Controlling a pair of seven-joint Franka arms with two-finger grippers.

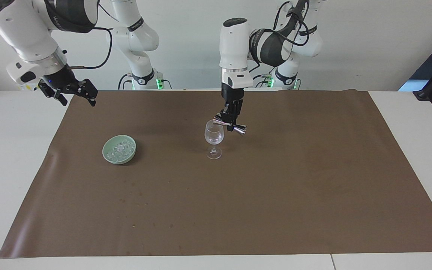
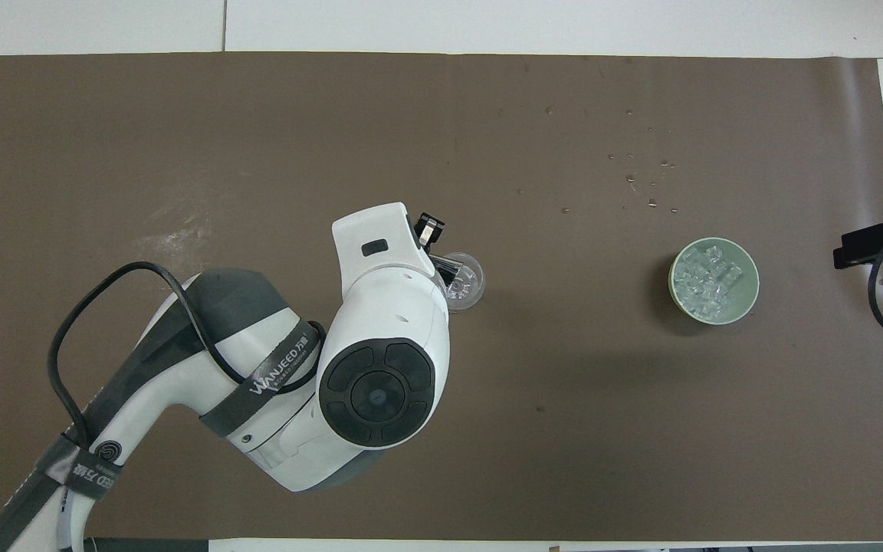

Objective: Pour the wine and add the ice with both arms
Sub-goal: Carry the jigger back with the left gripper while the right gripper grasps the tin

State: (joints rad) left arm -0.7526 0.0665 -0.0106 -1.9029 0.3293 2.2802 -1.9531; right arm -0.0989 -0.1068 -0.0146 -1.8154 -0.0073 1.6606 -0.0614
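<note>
A clear stemmed glass (image 1: 214, 135) stands upright mid-mat; it also shows in the overhead view (image 2: 466, 280). My left gripper (image 1: 232, 120) is shut on a small silver double-ended measuring cup (image 1: 238, 129), held tilted with one end at the glass's rim. In the overhead view the left arm hides most of this gripper (image 2: 428, 230). The ice (image 1: 120, 147) lies as small clear cubes in a pale green bowl (image 1: 108, 156), toward the right arm's end of the table; the ice (image 2: 708, 282) and bowl (image 2: 748, 303) also show in the overhead view. My right gripper (image 1: 74, 94) is open and empty, raised over the mat's edge, also seen in the overhead view (image 2: 863, 251).
A brown mat (image 1: 276, 195) covers most of the white table (image 1: 9, 157). Small wet spots (image 2: 645, 184) dot the mat farther from the robots than the bowl.
</note>
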